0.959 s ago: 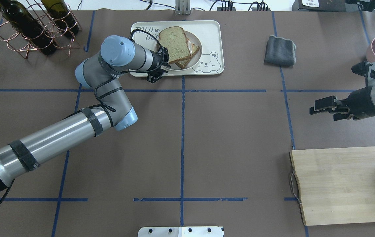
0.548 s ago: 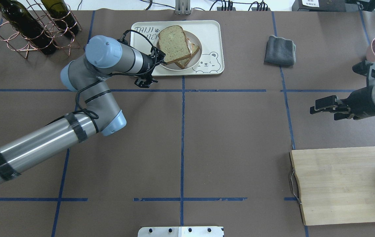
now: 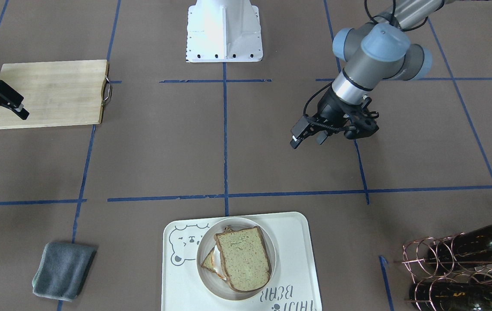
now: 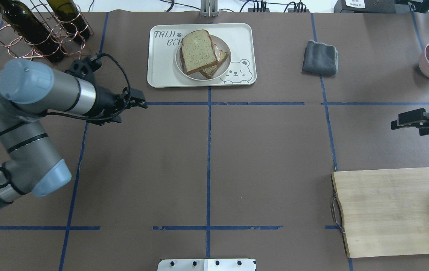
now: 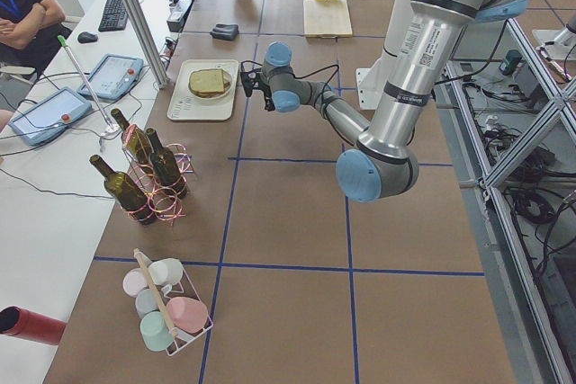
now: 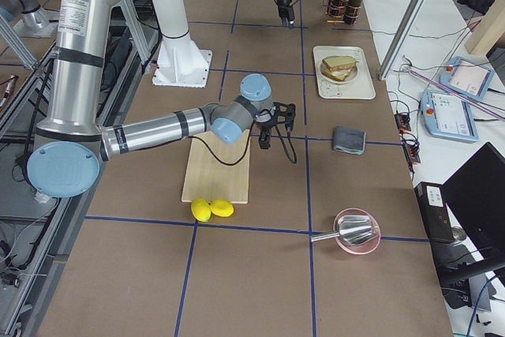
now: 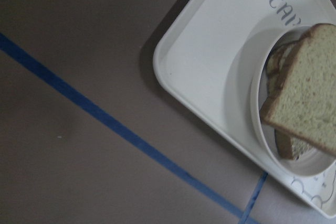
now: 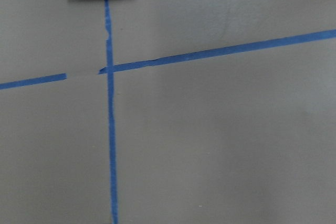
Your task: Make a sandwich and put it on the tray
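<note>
At the far edge of the worktop point(image 4: 267, 150), about midway along it, we see the sandwich point(image 4: 198, 51) resting on its round white dish point(image 4: 196, 77), which sits inside the tray point(image 4: 241, 37). Our left claw point(image 3: 307, 139) hangs over bare worktop toward the left edge, well apart from the tray, jaws parted and holding nothing. Our right claw point(image 3: 8, 111) hovers near the right edge, close to the cutting board point(image 4: 391, 210), likewise spread and empty.

Robotics lab, brown-covered table point(image 4: 267, 150) gridded in blue tape point(image 4: 209, 158), what look like teach pendants point(image 5: 112, 75) and a keyboard point(image 5: 114, 8) on the side bench point(image 5: 54, 177), an operator point(image 5: 22, 8) seated alongside
</note>
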